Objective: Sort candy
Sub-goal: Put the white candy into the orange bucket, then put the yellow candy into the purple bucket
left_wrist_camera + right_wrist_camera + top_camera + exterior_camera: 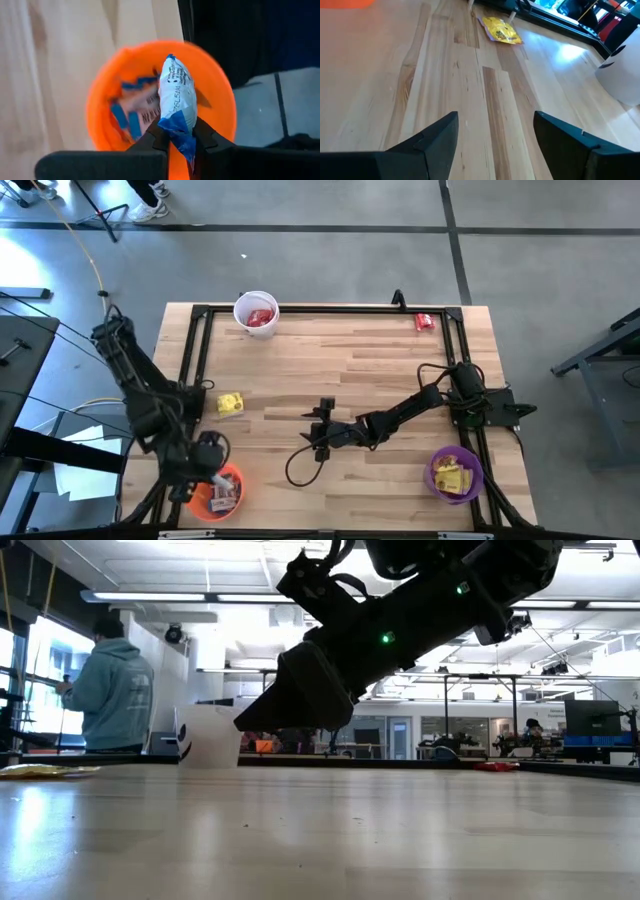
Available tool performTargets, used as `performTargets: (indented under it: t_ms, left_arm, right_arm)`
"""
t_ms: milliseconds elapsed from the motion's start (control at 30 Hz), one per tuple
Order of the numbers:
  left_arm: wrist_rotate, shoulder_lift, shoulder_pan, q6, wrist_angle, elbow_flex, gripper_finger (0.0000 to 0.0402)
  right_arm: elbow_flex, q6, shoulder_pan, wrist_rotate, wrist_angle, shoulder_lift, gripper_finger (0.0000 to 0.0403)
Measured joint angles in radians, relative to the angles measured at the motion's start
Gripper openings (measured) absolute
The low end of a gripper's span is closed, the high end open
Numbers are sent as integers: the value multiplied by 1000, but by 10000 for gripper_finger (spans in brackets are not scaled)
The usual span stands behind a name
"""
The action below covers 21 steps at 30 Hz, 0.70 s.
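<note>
High view: left gripper [213,477] sits over the orange cup [232,492] at the table's near-left corner. Right gripper [322,430] hovers mid-table w/ nothing under it. A yellow packet [231,404] lies on bare wood between the two, nearer the left gripper; a red packet [426,322] lies well apart from both, far-right corner by the frame. White cup [256,313] already has red candy in it, purple cup [457,474] has yellow, just in front of the right gripper's arm.

Low view: right arm fills the top, gripper end hangs clear of the tabletop. Yellow packet [45,771] and red packet [497,766] show flat at the far edges. A person stands in the room behind.

Left wrist view: fingers [156,140] pinched tight on the tail of a blue-and-white bar [177,102], which stands up directly over the orange cup [100,107]; more blue bars lie inside.

Right wrist view: fingers [437,135] spread wide, holding nothing; yellow packet [500,30] ahead of them, well apart.

Step in hand, prob.: drop the bar. Bar is centred over the cup, so releasing here should do; best to open fully & lift straight up so the wrapper doesn't cling to a pad or tip over the rim.
</note>
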Motion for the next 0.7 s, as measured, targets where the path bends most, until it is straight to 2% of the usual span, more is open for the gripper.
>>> performTargets:
  t_ms: [133, 200, 300, 433, 700]
  left_arm:
    - [27, 60, -22, -115, -45, 3, 11]
    - [10, 88, -18, -190, -110, 2, 14]
    - [-2, 119, 1, -240, -124, 2, 31]
    - [7, 126, 23, -240, -88, 2, 78]
    - [140, 122, 33, -264, -83, 2, 178]
  right_arm:
    - [0, 0, 0, 1, -2, 0, 254]
    - [0, 0, 0, 1, -1, 0, 254]
    - [0, 0, 0, 0, -2, 0, 254]
    - [0, 23, 0, 0, -2, 0, 254]
    - [0, 42, 2, -2, -6, 0, 254]
